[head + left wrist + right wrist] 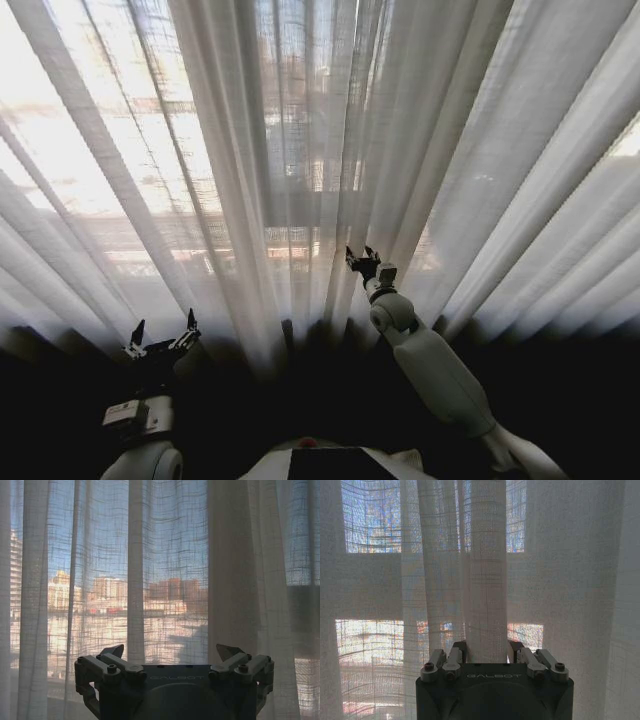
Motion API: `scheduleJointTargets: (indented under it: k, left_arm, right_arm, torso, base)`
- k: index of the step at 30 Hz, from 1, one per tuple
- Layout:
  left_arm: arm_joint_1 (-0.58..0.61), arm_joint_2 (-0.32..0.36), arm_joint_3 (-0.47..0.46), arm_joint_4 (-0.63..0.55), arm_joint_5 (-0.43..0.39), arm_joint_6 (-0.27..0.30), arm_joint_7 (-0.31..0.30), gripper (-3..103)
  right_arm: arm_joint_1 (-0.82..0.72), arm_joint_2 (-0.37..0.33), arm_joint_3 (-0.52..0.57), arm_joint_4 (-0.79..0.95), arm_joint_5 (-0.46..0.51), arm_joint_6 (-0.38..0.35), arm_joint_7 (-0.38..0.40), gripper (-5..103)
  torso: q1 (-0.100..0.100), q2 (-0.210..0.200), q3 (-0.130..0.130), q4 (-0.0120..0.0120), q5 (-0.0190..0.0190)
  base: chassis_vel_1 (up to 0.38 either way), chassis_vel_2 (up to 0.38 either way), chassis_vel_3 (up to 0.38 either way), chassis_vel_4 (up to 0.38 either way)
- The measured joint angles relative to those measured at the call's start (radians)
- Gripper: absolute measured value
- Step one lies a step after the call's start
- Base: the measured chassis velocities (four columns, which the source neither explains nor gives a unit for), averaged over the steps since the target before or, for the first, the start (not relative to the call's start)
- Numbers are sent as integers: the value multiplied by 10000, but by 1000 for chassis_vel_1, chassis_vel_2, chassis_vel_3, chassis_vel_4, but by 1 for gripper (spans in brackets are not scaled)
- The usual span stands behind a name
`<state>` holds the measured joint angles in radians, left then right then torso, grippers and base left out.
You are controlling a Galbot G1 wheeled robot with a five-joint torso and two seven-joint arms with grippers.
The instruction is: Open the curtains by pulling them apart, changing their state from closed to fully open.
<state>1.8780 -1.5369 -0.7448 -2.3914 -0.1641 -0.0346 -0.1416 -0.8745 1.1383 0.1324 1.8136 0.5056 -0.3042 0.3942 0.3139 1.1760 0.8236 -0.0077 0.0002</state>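
The curtains (300,150) hang closed across the whole window, their pleats fanning out from 12 o'clock in the head view, and the two panels meet in a bunch of thicker folds at centre. Behind them dark window-frame bars (310,205) show through the weave.

The right gripper (362,262) reaches up and forward on its extended arm, just at 1 o'clock of centre. In the right wrist view its fingers (455,656) are closing around a thick cream fold (485,580).

The left gripper (163,337) sits low at 8 o'clock, short of the fabric. Its fingers (112,652) are spread wide with nothing between them, and open room lies on both sides.
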Motion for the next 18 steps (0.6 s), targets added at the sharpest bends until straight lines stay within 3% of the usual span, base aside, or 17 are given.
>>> scheduleJointTargets:
  k: [1, 5, 7, 11, 18]
  left_arm:
    - [0, 0, 0, 0, 0, 0, 0, 100]
    - [-22, 38, -7, 7, -10, 7, -2, 100]
    - [-22, 38, 5, 15, -10, 7, -2, 100]
    - [4, 42, 37, 33, -10, 8, 0, 100]
    - [61, 54, 51, 8, -10, 8, 1, 100]
  right_arm:
    - [0, 0, 0, 0, 0, 0, 0, 48]
    - [-59, -77, 85, 139, -1, 72, 41, 27]
    - [-71, -106, 105, 181, 5, 89, 42, 27]
    - [-150, -165, 159, 351, 55, 102, 43, 5]
    - [-303, -187, 190, 546, 101, 67, -6, 0]
  torso:
    - [0, 0, 0, 0, 0]
    - [0, 0, -1, 0, 0]
    - [0, 0, -1, 0, 0]
    - [0, 0, -1, 0, 1]
    - [0, 0, -1, 1, 0]
  base:
    - [0, 0, 0, 0]
    - [0, 0, 0, 0]
    - [0, 0, 0, 0]
    - [0, 0, 0, 0]
    - [0, 0, 0, 0]
